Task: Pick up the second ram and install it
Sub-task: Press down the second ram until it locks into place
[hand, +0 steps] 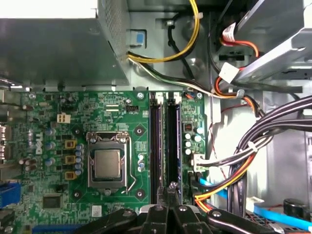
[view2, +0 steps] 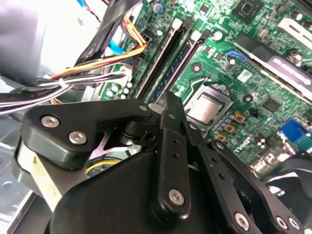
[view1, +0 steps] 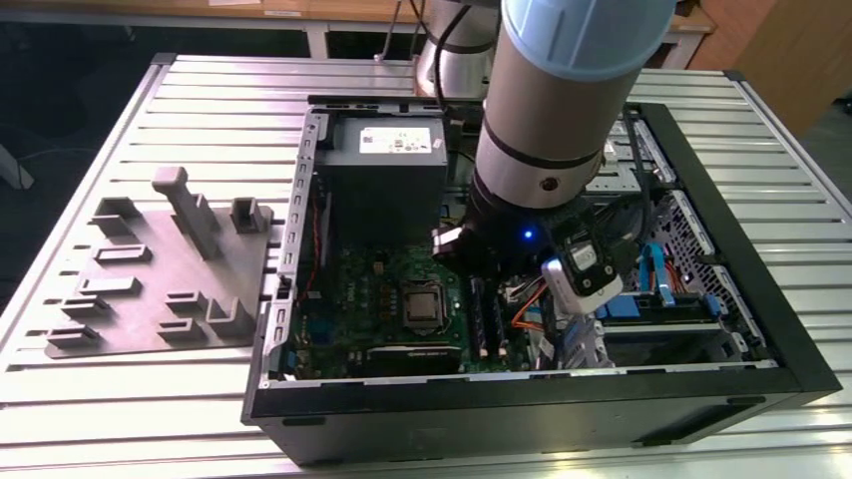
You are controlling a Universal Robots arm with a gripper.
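Observation:
My gripper (hand: 171, 189) is shut, its black fingertips pressed together with nothing visible between them. It hovers over the memory slot farther from the processor on the green motherboard (hand: 122, 117). A slim dark stick stands edge-on in that slot, and I take it for the second ram (hand: 173, 141); the exterior view shows it beside the arm's wrist (view1: 496, 321). A similar stick fills the neighbouring slot (hand: 156, 141). In the second wrist view the closed fingers (view2: 170, 105) sit just over the slot ends. Whether the fingertips touch the stick cannot be told.
The open computer case (view1: 533, 399) lies on a slatted metal table. Bundled cables (hand: 243, 161) and a drive cage (view1: 665, 289) crowd one side of the slots; the processor (hand: 107, 163) and power supply (view1: 383, 160) lie on the other. A grey holder tray (view1: 160, 279) sits on the exterior view's left.

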